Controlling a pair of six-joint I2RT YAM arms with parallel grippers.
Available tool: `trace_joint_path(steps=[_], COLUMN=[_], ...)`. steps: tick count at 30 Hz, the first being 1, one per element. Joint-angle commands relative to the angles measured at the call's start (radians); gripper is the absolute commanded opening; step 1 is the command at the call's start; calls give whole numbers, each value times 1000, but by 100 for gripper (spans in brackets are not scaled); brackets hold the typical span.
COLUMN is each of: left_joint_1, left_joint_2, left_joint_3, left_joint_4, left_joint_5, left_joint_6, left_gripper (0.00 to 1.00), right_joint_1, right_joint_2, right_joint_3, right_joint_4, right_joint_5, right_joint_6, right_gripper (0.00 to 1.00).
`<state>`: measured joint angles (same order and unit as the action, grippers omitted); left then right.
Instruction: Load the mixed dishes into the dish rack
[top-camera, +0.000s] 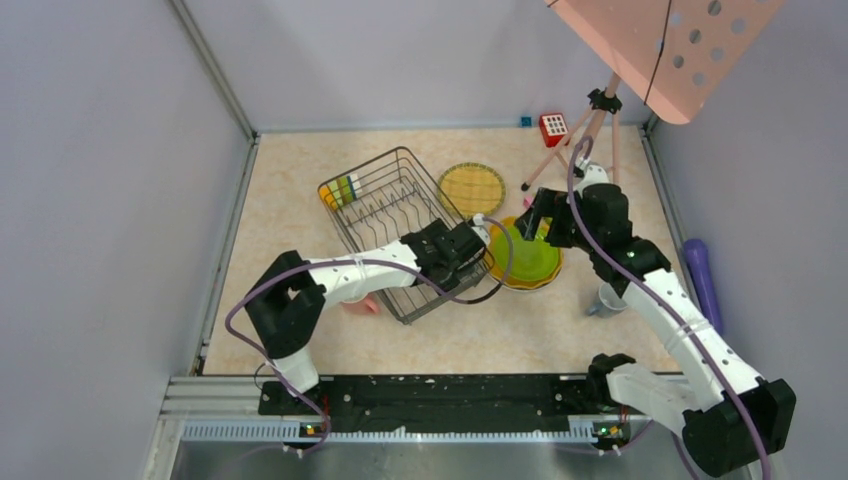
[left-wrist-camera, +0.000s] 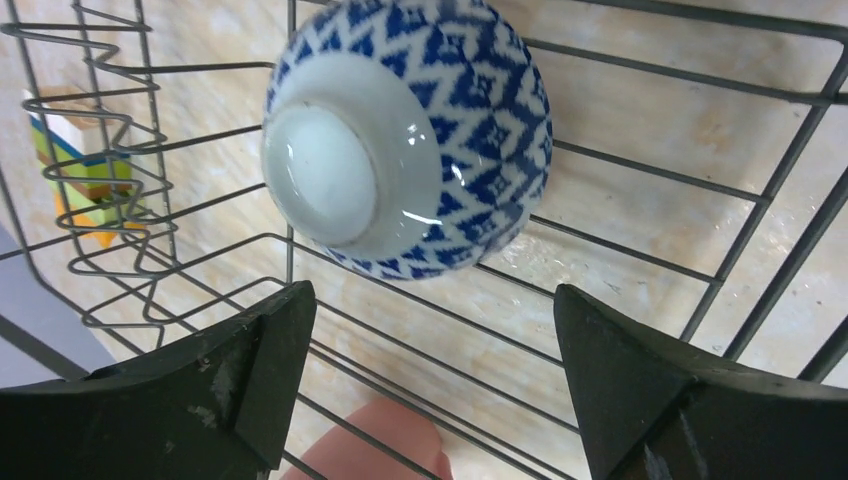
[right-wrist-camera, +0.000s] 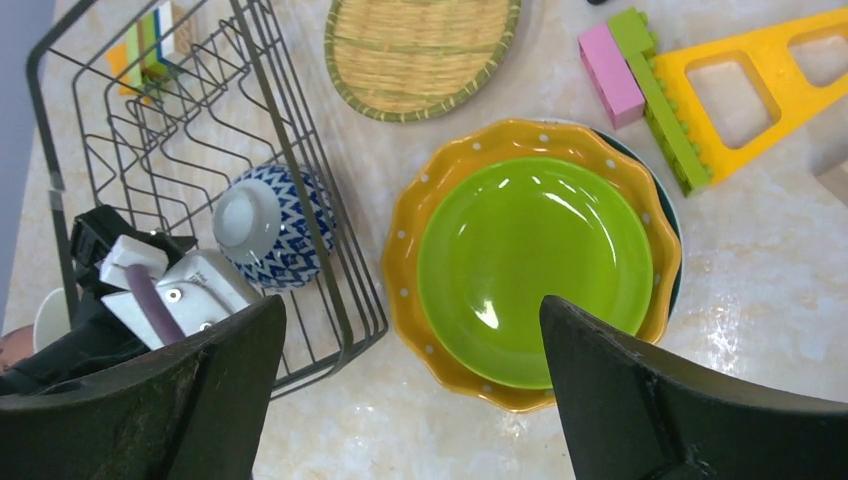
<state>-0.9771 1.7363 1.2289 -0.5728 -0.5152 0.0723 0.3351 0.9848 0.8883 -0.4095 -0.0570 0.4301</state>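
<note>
3 stacked plates lie just right of dish rack (right-wrist-camera: 335, 250): lime green plate (right-wrist-camera: 535, 265) on yellow-orange dotted plate (right-wrist-camera: 410, 260) on another plate, directly below right gripper (right-wrist-camera: 410, 330), jaws apart, empty.

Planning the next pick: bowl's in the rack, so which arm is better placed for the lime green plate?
Right. The open right gripper hovers directly over the lime green plate, which lies uppermost. The left gripper is over the bowl inside the dish rack.

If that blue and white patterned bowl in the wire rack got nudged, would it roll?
The blue-white patterned bowl shines glossily, so probably hard and slippery. It lies tilted, foot showing, on the dark wire dish rack, so a nudge might rock or roll it.
</note>
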Motion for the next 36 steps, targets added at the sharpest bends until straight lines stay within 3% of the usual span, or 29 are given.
trace_joint_path(steps=[1,6,12,16,18,20,31,36], left_joint_1=[-4,46,201,281,289,297,326,326], left_joint_2=[-68,-168,-307,-346,-333,-306,-78,-55], left_joint_3=[34,11,-90,-162,-170,-167,-46,-49], left_joint_4=[-46,-8,168,310,351,379,373,378], left_joint_5=[108,226,380,418,401,374,257,445], left_joint_6=[-47,-124,-242,-304,-314,-327,-350,-345], left_gripper=[93,86,75,62,46,42,39,42], right_joint_1=[-13,-12,-12,-13,-12,-12,-14,-16], right_joint_2=[14,15,30,35,30,27,1,12], right_joint_3=[-20,-34,-30,-36,-50,-63,-103,-115], right_joint_4=[-20,1,-9,-27,-23,-23,-7,-38], right_joint_5=[17,-9,45,147,183,220,318,336], right_joint_6=[27,39,80,128,140,152,176,212], right_gripper=[95,95,94,92,92,91,90,90])
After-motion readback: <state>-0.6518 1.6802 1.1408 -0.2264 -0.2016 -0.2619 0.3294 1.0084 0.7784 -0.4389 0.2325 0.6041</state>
